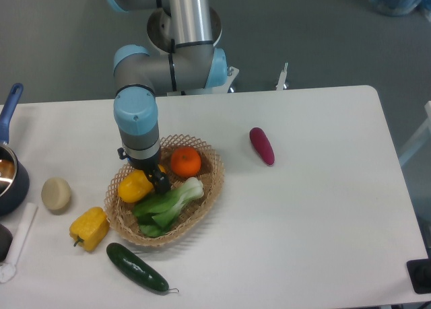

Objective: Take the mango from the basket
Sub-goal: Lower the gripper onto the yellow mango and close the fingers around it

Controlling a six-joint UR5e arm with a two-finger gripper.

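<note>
Three items of produce lie in the basket (202, 204), and we take that woven oval as our landmark. The mango (134, 186) sits in the basket's left part, close against the left rim, smooth and yellow. The orange (185, 161) rests in the upper part of the basket, right of the mango and apart from it. The bok choy (167, 204) stretches across the lower middle of the basket, its pale stem end pointing up toward the orange and its green leaves touching the mango's lower edge.

We see the arm reaching down from above the basket's upper left rim, with the gripper (156, 178) low inside the basket at the mango's upper right side. One dark finger (161, 183) shows just beside the mango, between it and the bok choy stem; the jaws stand wide open, but the wrist hides the rest, so we cannot tell whether they hold the fruit.

Outside the basket, the yellow bell pepper (89, 228) lies on the table (323, 221) just left of its lower left rim, and the cucumber (137, 267) lies just below it. The purple eggplant (262, 145) lies well to the basket's right. The round pale potato (56, 194) sits left of the basket, and a dark pot (9, 178) stands farther left at the frame edge.
</note>
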